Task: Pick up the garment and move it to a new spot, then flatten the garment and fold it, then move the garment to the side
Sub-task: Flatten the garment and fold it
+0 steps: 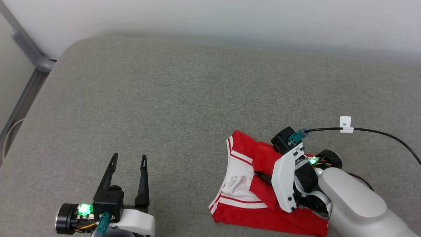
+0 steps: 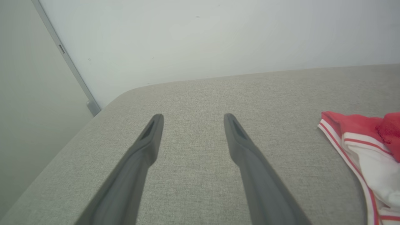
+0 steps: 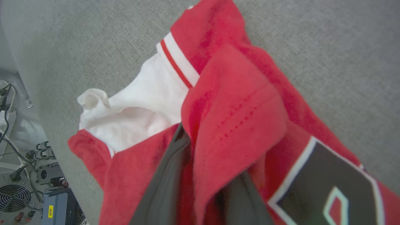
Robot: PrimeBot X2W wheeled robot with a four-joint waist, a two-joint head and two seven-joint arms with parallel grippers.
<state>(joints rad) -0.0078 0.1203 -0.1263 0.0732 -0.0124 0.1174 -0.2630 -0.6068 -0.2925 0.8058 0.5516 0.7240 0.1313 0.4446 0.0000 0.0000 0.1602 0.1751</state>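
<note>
The garment, red with a white area and striped trim, lies crumpled at the lower right of the grey cushioned surface. It also shows at the right edge of the left wrist view. My right gripper reaches onto it from the right. In the right wrist view a raised red fold of the garment sits between the dark fingers, which stand close together on it. Black white-outlined lettering shows beside them. My left gripper hovers open at the lower left, nothing between its fingers.
A black cable with a white tag runs to the right wrist. A white wall backs the surface and a grey metal frame stands at the far left. Cables and electronics lie past the surface's near edge.
</note>
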